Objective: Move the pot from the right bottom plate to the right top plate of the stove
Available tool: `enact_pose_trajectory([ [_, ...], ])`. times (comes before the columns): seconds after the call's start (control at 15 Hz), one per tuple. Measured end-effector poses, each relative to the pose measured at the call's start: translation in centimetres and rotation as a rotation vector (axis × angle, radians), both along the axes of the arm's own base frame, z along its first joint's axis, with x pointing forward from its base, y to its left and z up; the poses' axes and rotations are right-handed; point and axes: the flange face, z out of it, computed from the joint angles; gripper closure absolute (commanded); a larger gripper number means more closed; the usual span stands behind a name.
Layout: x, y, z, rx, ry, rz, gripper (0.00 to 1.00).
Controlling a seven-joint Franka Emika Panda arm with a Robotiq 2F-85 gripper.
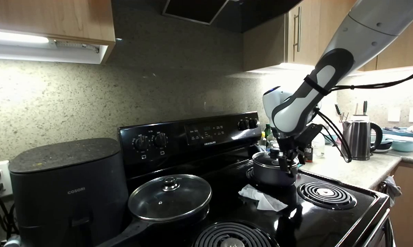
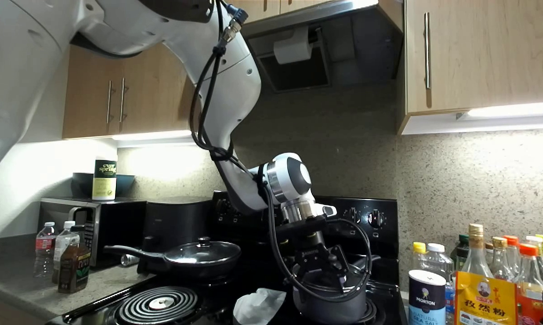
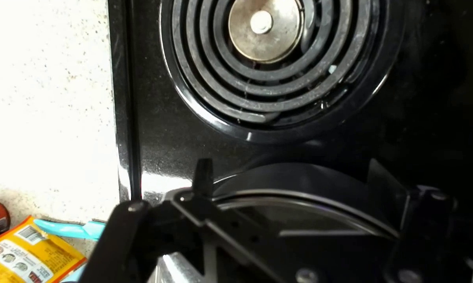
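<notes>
— Where did we find the pot (image 1: 270,175)?

— Upright over the small coil (image 2: 371,310) at the rear of the stove (image 1: 223,195); a strip of that coil showed past its base. Whether it sat centred, we couldn't tell.

— What did its surfaces look like to us?

— Round, deep-sided, dark grey with a dull sheen. The lid (image 1: 263,159) was glassy in a thin bright metal rim, with a rounded dark knob (image 1: 275,152) on top.

— And which way did it point?

— The handle (image 2: 361,262) gave the long axis: we saw it stick out from the body toward the glossy black back panel (image 1: 206,133).

— How did the gripper (image 3: 289,171) stand?

— Spread wide, aimed down at the pot. In the wrist view we had the pot's curved wall between the two dark fingers (image 3: 203,177); whether either touched it, we couldn't make out.

— And the arm (image 1: 324,77)?

— In both exterior views we saw its smooth white links slant down from high up, the wrist bent so that the gripper hung over the lid.

— What lay around it?

— Toward the front, the large coil (image 1: 340,196), spiral rings about a pale metal cap (image 3: 264,39). Near the pot, a creased white sheet (image 1: 261,198), paper or cloth.
</notes>
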Motion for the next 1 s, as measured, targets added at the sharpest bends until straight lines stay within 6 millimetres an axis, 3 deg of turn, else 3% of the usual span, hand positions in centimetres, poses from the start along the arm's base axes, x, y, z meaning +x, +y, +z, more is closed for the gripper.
enact_pose_trajectory([
  [1.0,1.9,0.5,0.1,0.026,0.029,0.012,0.0],
])
